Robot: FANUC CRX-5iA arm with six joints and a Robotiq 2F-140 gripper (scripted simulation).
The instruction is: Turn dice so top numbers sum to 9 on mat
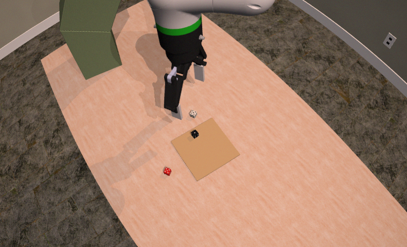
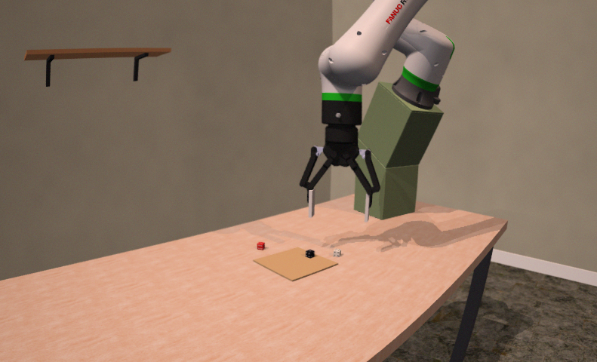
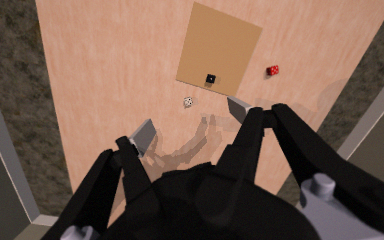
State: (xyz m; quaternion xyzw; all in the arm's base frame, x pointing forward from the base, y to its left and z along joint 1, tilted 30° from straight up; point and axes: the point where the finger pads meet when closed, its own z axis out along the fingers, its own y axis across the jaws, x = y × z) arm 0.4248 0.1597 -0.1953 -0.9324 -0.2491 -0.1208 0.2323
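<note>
Likely step: lining up for white die [image 1: 193, 113] [image 2: 336, 253] [image 3: 188, 102], just off mat [image 1: 205, 150] [image 2: 295, 264] [image 3: 219, 47]; black die [image 1: 194, 133] [image 2: 309, 253] [image 3: 210, 78] on mat near edge, red die [image 1: 167, 171] [image 2: 260, 245] [image 3: 273, 70] off it; next move probably calls for centring over white die, then lowering; arm [image 1: 180, 18] [image 2: 357, 53] reaches out, claw [image 1: 188, 92] [image 2: 339, 219] [image 3: 189, 115] pointing down above table [image 1: 276, 153] [image 2: 158, 291] [image 3: 104, 60], fingers spread wide, nothing between

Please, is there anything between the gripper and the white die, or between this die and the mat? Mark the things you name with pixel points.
Nothing visible stands between the open gripper [image 1: 188, 93] [image 2: 338, 219] [image 3: 191, 120] and the white die [image 1: 193, 113] [image 2: 336, 253] [image 3: 188, 102]. Its way to the mat [image 1: 210, 156] [image 2: 287, 268] [image 3: 224, 45] looks free; the black die [image 1: 194, 133] [image 2: 309, 253] [image 3: 210, 78] sits near that edge.
</note>
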